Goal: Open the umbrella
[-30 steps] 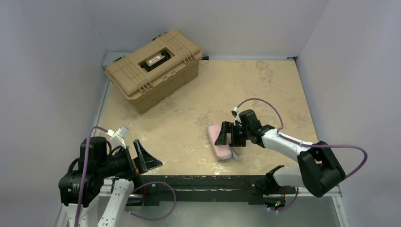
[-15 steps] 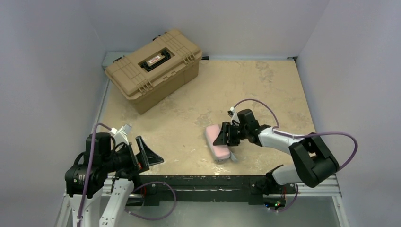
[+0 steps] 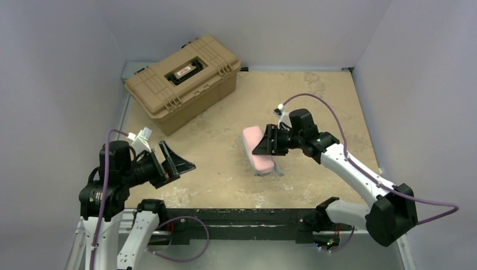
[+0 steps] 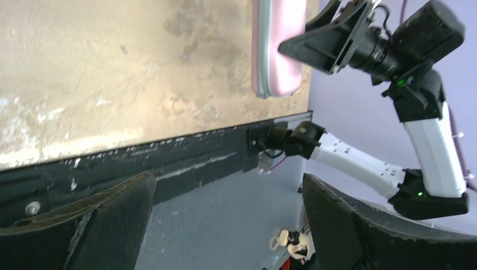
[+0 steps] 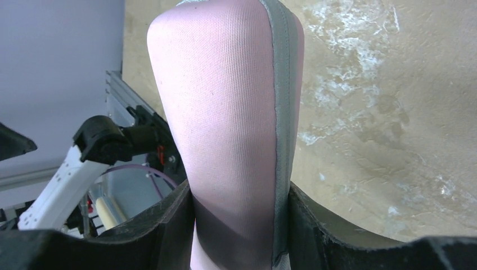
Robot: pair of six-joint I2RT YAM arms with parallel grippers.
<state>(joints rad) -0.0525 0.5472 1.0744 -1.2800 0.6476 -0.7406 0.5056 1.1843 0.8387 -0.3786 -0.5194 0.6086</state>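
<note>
The umbrella (image 3: 256, 148) is a smooth, firm pale pink case with a grey edge. My right gripper (image 3: 268, 143) is shut on it and holds it lifted above the tan table, at centre. In the right wrist view the pink umbrella (image 5: 225, 112) fills the gap between both black fingers (image 5: 169, 225). It also shows in the left wrist view (image 4: 278, 45), held by the right gripper (image 4: 332, 34). My left gripper (image 3: 173, 164) is open and empty at the table's near left, above the front edge. Shaft and handle are hidden.
A tan hard-shell toolbox (image 3: 183, 81) stands closed at the back left. The black front rail (image 3: 242, 216) runs along the near edge. Grey walls enclose the table on three sides.
My right gripper has lifted the umbrella off the table and carried it up and a little to the left. My left arm has moved a little toward the back of the table, gripper still open.
</note>
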